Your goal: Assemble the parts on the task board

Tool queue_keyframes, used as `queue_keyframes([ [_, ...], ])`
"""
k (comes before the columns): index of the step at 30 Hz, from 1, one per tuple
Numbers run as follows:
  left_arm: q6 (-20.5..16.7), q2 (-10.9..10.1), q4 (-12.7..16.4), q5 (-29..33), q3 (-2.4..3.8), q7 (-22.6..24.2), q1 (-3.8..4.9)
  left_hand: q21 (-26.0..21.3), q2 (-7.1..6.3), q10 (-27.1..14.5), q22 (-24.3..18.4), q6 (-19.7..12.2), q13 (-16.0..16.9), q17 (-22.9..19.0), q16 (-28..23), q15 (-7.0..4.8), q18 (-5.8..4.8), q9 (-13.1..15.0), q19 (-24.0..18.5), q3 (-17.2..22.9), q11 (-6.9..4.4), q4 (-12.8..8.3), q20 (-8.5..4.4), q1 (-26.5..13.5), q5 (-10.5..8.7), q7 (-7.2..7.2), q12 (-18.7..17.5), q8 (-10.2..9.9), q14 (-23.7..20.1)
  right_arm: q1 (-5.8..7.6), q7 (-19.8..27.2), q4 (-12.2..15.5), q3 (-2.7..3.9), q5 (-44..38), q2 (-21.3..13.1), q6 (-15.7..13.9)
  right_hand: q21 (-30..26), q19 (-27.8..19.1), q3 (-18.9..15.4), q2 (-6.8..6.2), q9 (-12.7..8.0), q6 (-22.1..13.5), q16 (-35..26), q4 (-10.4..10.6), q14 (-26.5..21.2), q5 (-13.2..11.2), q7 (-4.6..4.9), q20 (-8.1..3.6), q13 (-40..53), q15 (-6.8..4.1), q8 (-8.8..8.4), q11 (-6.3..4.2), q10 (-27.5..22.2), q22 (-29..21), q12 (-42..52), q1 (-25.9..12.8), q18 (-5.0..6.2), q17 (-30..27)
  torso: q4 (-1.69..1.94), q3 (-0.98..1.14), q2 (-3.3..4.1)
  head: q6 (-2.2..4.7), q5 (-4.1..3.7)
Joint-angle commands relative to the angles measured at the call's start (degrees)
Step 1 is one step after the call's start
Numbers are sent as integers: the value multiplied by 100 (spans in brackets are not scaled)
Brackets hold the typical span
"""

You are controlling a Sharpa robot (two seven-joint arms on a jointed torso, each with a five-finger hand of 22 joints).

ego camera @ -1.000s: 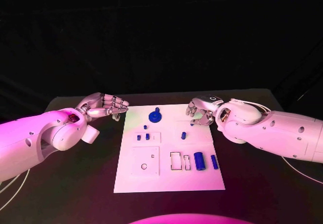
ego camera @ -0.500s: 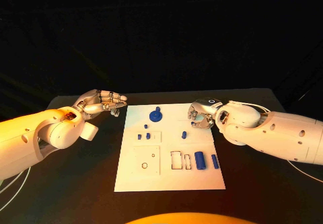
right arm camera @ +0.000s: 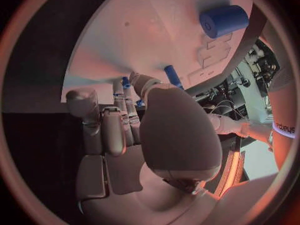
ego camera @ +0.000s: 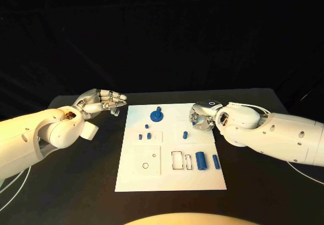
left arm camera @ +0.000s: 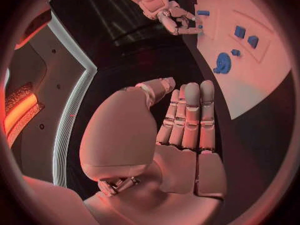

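Note:
The white task board (ego camera: pixel 172 176) lies in the middle of the black table. At its far end stands a round blue gear-like part (ego camera: pixel 157 116). Small blue pieces (ego camera: pixel 144 136) and a blue peg (ego camera: pixel 185 135) sit mid-board. A blue cylinder (ego camera: pixel 200 160) and a blue bar (ego camera: pixel 215 161) lie at the near right. My left hand (ego camera: pixel 102 102) hovers off the board's far left corner, fingers loosely bent, holding nothing. My right hand (ego camera: pixel 201 117) is over the board's right edge, fingers curled in. The right wrist view shows that hand (right arm camera: pixel 125 130), the cylinder (right arm camera: pixel 224 20) and the peg (right arm camera: pixel 173 76).
Black table (ego camera: pixel 74 187) surrounds the board on all sides. Rectangular recesses (ego camera: pixel 176 160) sit beside the cylinder, and a square plate with a hole (ego camera: pixel 146 161) lies at the near left. In the left wrist view the gear (left arm camera: pixel 223 63) and board (left arm camera: pixel 262 80) lie beyond my left hand (left arm camera: pixel 181 120).
My right hand has kept its fingers curled in and shifted slightly nearer along the board's right edge. My left hand has barely moved.

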Motion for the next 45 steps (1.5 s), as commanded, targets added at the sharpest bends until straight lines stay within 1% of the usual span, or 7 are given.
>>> queue_keyframes([
  [1,88,7,5,25,6,76,8,-27,40,-57,-9,-23,7,7,27,16,42,0,32,-32,1,-7,19,-23,6,8,42,18,23,-53,25,-15,-18,15,39,85,68,24,155,96,31,58,41,-42,355,1,-4,-6,-9,-6,41,2,68,69,-9,-14,-42,9,2,-2,3,-8,9],
  [6,86,5,2,12,5,58,8,-27,48,-61,-10,-26,8,8,30,16,42,0,36,-32,2,-7,18,-20,7,10,46,18,26,-85,36,-44,-18,25,66,130,181,29,359,211,106,142,72,-142,351,-3,-31,-21,-7,-28,119,-30,168,222,1,-40,-55,21,-2,-5,3,-21,18],
  [11,94,4,-2,-10,5,39,8,-27,48,-61,-10,-26,8,8,30,16,42,0,36,-32,2,-7,18,-20,7,10,46,18,26,-100,-18,-57,-19,-31,73,239,380,57,601,402,258,256,109,-416,348,-4,-50,-66,16,-82,269,-90,373,485,22,-18,-84,38,-4,-7,2,-26,22],
  [19,116,5,-7,-51,5,7,8,-27,60,-83,-13,-40,8,10,35,17,43,-2,50,-36,5,-20,17,-1,11,14,53,15,29,-116,-181,-37,-19,-260,85,165,496,49,754,446,389,268,116,-684,341,-3,-52,-97,36,-108,361,-118,499,641,8,-43,-99,16,-5,-6,0,-29,22],
  [24,156,0,-27,-46,5,9,8,-29,63,-105,-16,-42,9,9,34,21,40,-1,57,-46,13,-25,17,3,16,22,62,19,20,-120,-245,-14,-19,-369,98,-19,594,81,784,437,421,271,123,-743,341,-5,-51,-101,39,-111,381,-120,522,765,2,-71,-119,18,-12,-8,-6,-36,32],
  [35,137,-5,-71,23,5,72,8,-60,61,-144,-28,-41,11,-3,0,34,35,0,24,-61,24,-36,26,8,36,31,83,31,-55,-103,-316,131,-12,-469,10,-691,795,167,813,428,461,280,140,-800,346,-6,-49,-104,45,-118,406,-124,557,1015,-1,-125,-163,32,-5,-9,-3,-15,33],
  [45,78,10,-105,52,5,102,8,-87,66,-171,-38,-54,13,-17,-34,45,34,-2,-14,-69,36,-46,33,18,45,49,105,33,-119,-12,-46,435,38,0,-213,-1224,905,218,823,425,474,280,155,-819,350,-6,-49,-103,45,-122,412,-126,560,1151,-6,-140,-188,54,-8,-18,-10,18,54],
])
